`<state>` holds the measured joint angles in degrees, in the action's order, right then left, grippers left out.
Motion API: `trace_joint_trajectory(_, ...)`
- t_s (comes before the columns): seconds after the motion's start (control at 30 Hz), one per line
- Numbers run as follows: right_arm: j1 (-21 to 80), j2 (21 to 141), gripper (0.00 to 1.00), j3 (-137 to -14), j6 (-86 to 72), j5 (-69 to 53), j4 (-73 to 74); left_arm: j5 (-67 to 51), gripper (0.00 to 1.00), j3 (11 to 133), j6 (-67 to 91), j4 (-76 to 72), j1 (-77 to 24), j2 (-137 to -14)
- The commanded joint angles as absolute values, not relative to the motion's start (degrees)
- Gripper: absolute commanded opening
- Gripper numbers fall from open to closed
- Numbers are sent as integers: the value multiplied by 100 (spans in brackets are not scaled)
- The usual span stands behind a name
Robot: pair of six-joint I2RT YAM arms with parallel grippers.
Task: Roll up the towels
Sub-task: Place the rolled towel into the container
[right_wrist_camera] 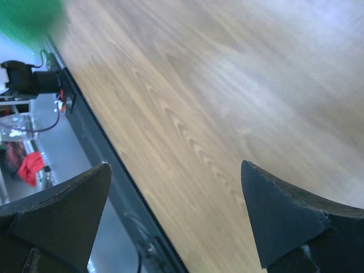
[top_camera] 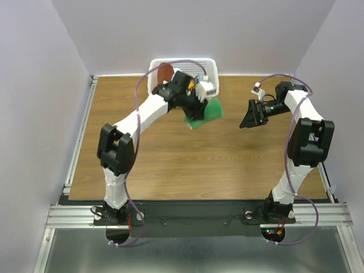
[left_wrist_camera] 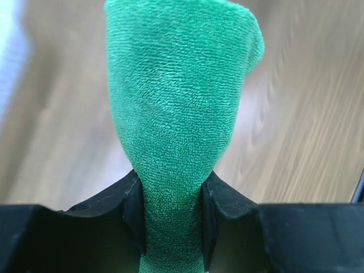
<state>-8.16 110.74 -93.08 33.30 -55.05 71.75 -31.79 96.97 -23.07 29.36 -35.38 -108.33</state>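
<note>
Stretching widest, the table (top_camera: 170, 165): a wood-grain top is seen from above, with both arm bases bolted at its near edge.

Left arm (top_camera: 142, 114): it is reached far forward and angled toward the middle, its wrist raised just in front of the basket.

Right arm (top_camera: 304, 133): it is folded back on the right side, with its wrist turned inward toward the centre of the table.

Basket (top_camera: 211, 63): a white slotted basket is set at the far edge, partly covered from view by the left wrist.

Green towel (left_wrist_camera: 176, 114): and it's up! It is pinched at one end and hung below the left wrist, above the table, just in front of the basket. It is bunched narrow at the grip and widens below. A blurred green patch is caught in the top corner of the right wrist view.

Reddish-brown towel (top_camera: 165, 72): it is lodged in the left end of the basket, well apart from the right arm.

Left gripper (left_wrist_camera: 173, 210): it is clamped onto the green towel, with cloth squeezed between both jaws.

Right gripper (right_wrist_camera: 176, 210): its jaws are spread wide with nothing between them, and it is held over bare wood.
</note>
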Motion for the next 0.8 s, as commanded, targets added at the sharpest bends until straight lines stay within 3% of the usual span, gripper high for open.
trace_joint_trajectory(0.0, -870, 10627, 100, -9053, 3498, -5651, 7488, -2999, 0, 11642, -759, 3095, -2954, -11626)
trace_joint_trajectory(0.07, -896, 10574, 100, -8913, 3507, -5695, 7488, -2587, 0, 12728, -283, 2962, -2752, -11995)
trace_joint_trajectory(0.17, -914, 10512, 100, -8746, 3524, -5853, 7488, -1892, 0, 13402, 130, 2454, -2532, -12541)
trace_joint_trajectory(0.33, -923, 10468, 100, -8482, 3603, -6047, 7479, -1275, 0, 13105, 527, 1233, -2224, -12709)
trace_joint_trajectory(0.7, -914, 10494, 100, -8068, 3630, -6091, 7348, -1083, 0, 12210, 2169, 27, -2013, -13052)
trace_joint_trajectory(0.77, -923, 10529, 100, -8068, 3604, -6082, 7339, -915, 4, 12155, 2399, -263, -2013, -13087)
